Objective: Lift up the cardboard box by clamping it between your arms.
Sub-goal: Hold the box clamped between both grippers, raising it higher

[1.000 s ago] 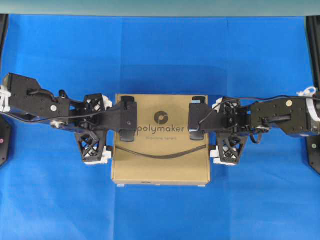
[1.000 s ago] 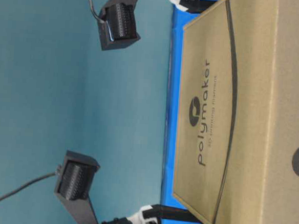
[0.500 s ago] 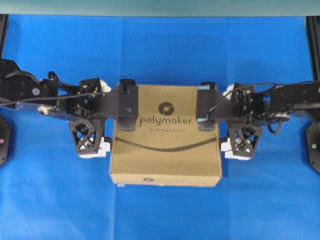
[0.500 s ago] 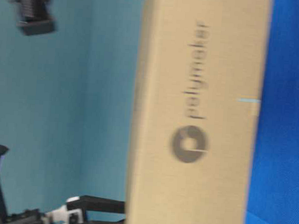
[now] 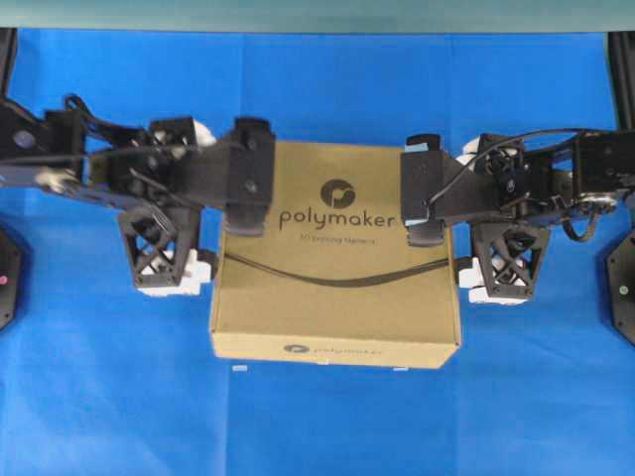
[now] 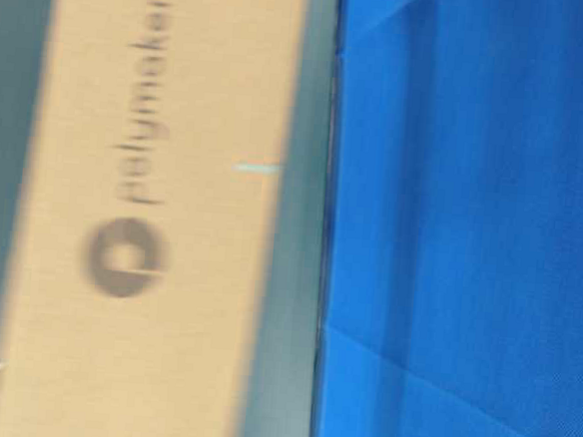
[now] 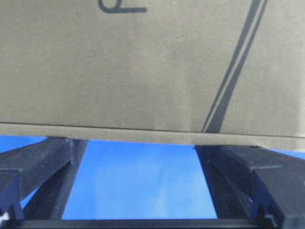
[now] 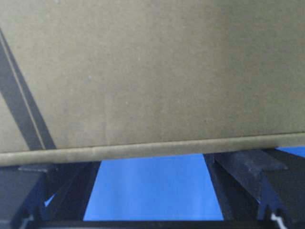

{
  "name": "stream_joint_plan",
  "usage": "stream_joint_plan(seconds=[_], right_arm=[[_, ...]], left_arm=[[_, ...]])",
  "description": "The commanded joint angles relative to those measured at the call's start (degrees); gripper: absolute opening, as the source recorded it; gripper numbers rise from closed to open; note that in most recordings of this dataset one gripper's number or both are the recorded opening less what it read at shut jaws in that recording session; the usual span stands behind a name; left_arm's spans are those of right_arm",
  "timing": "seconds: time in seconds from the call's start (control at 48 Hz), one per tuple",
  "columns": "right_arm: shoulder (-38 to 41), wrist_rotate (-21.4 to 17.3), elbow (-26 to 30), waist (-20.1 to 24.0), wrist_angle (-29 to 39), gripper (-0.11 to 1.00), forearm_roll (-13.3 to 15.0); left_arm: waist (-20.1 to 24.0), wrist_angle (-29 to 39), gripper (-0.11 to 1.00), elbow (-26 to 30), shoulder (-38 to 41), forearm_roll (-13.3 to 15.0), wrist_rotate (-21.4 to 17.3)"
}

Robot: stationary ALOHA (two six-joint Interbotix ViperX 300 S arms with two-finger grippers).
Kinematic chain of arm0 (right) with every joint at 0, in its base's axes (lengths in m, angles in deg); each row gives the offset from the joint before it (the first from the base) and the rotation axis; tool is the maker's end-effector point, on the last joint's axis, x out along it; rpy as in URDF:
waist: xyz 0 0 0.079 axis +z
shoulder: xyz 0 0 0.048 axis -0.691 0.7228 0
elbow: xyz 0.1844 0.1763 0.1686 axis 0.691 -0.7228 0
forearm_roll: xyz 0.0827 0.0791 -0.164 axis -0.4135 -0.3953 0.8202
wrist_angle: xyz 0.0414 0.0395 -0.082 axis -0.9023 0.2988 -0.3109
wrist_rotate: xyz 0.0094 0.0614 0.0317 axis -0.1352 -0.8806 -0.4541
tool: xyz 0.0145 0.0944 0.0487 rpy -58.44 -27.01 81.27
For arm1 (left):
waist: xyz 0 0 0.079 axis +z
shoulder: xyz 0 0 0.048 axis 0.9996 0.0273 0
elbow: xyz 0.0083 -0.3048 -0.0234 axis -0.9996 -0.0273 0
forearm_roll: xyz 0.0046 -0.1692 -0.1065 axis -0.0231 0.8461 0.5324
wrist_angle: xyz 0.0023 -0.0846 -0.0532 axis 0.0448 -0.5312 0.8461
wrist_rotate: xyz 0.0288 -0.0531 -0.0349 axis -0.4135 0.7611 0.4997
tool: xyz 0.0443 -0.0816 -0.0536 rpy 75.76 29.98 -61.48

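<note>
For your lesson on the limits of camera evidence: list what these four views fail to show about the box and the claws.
- Table-level view: the box is blurred and cut off by the top and bottom edges; neither claw can be made out.
- Overhead view: where the left claw and right claw meet the box sides is hidden by the arms.
- Wrist views: the box fills the upper part of the frame, so the fingertips vanish under it.
- Small print under the logo: too small.

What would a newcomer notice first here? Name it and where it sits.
The brown cardboard box with its dark polymaker logo fills the middle of the blue table cover. The left gripper and right gripper press its opposite sides, fingers spread open. In the table-level view the box shows clear of the cover, lifted.
</note>
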Motion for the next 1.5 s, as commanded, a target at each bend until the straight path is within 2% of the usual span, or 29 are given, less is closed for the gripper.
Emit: stream_joint_plan(seconds=[0.0, 0.167, 0.333, 0.562, 0.771, 1.271, 1.479], right_arm=[[-0.53, -0.18, 7.65, -0.35, 0.26, 0.99, -0.26], [-1.14, 0.18, 12.04, -0.53, 5.27, 0.99, -0.26], [-2.02, 0.09, 14.94, -0.09, 6.94, 0.99, -0.26], [-2.29, 0.18, 19.42, 0.88, 10.11, 0.99, -0.26], [-2.11, 0.44, 21.45, 0.88, 12.22, 0.99, -0.26], [-2.11, 1.23, 21.09, 0.88, 12.57, 0.99, 0.26], [-2.11, 1.23, 16.0, 0.88, 9.76, 0.99, 0.35]], left_arm=[[0.09, -0.18, 0.89, 6.86, -0.97, 0.35, -0.09], [-0.09, 4.22, 0.89, 9.76, -1.41, 0.35, -0.62], [-0.18, 5.89, 0.89, 11.43, -1.67, 0.35, -0.7], [-1.14, 7.82, 0.89, 16.44, -1.32, 0.26, -0.79], [-1.41, 9.84, 0.89, 19.69, -0.79, 0.0, -2.37], [-1.32, 10.37, 0.89, 21.27, 0.7, 0.0, -2.9], [-1.32, 8.96, 0.89, 17.58, 1.05, -0.09, -2.9]])
